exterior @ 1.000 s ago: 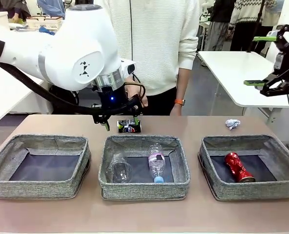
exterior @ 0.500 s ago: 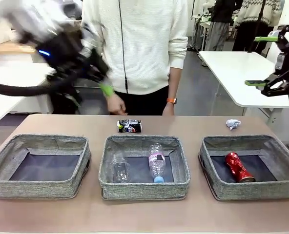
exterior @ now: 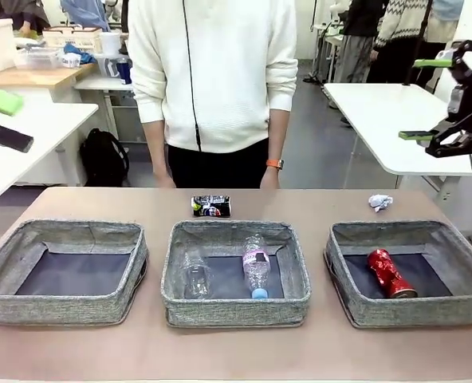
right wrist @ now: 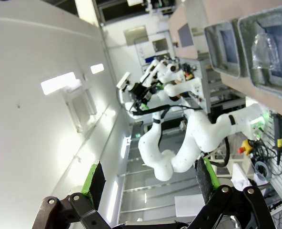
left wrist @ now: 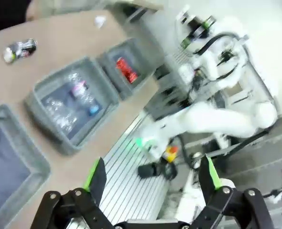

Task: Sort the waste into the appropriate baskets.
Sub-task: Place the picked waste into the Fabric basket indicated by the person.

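Behind the middle basket lies a crushed can.

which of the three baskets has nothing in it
The left basket: its bottom is bare. The middle basket holds a bottle and cup; the right basket holds a red can.

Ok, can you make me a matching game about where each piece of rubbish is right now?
Things:
1. red can
2. bottle
3. paper ball
4. dark can

Places:
A. in the middle basket
B. on the table, on the far side of the right basket
C. in the right basket
D. on the table, on the far side of the middle basket

Pairs: 1-C, 2-A, 3-B, 4-D
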### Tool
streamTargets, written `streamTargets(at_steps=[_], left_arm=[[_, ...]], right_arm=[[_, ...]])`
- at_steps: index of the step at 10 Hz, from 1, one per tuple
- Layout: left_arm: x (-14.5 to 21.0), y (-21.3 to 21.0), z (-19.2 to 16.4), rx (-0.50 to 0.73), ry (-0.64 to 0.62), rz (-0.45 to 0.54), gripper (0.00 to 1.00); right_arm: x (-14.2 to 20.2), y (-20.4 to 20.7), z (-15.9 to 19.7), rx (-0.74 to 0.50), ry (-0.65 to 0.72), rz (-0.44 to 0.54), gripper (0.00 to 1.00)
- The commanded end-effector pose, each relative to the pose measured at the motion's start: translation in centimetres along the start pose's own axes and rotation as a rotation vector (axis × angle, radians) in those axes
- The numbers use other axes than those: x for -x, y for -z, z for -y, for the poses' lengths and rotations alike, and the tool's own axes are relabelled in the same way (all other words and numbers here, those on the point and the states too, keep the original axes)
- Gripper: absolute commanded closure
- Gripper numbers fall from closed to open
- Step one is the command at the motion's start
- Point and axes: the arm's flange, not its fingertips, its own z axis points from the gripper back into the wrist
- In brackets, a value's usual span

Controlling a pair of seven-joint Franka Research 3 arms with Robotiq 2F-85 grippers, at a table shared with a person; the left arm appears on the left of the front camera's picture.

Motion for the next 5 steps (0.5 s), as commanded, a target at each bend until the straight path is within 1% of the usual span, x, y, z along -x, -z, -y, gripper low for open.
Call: streamTargets(at_steps=[1, 2, 5], left_arm=[[0.1, -0.3, -4.6, 0.24, -0.199, 0.095, 0.0], [0.0, 0.0, 0.0, 0.0, 0.0, 0.0, 0.0], [0.0, 0.0, 0.0, 0.0, 0.0, 0.0, 0.0]], right_arm=[[0.0, 0.0, -0.2, -0.004, -0.011, -0.003, 0.0], [0.0, 0.0, -0.2, -0.004, -0.011, -0.003, 0.0], [0.0, 0.0, -0.2, -0.004, -0.011, -0.003, 0.0]])
